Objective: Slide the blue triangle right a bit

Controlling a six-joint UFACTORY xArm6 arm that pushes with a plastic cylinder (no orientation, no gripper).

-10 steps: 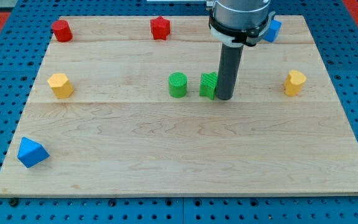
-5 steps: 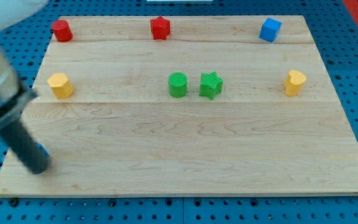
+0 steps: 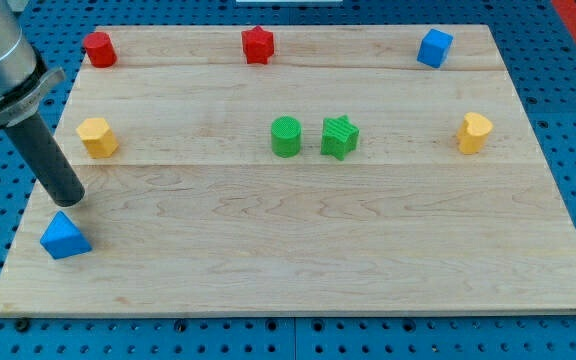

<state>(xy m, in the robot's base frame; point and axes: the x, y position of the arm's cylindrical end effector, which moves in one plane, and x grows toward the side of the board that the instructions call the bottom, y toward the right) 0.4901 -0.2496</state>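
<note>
The rod's tip has swung from the middle to the view's left, now just above the blue triangle, which shifted slightly right.

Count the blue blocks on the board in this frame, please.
2. The blue triangle lies at the view's bottom left, just below my tip. The blue cube sits at the view's top right. The rod might hide something small, though nothing suggests it.

my tip low at the view's left
</note>
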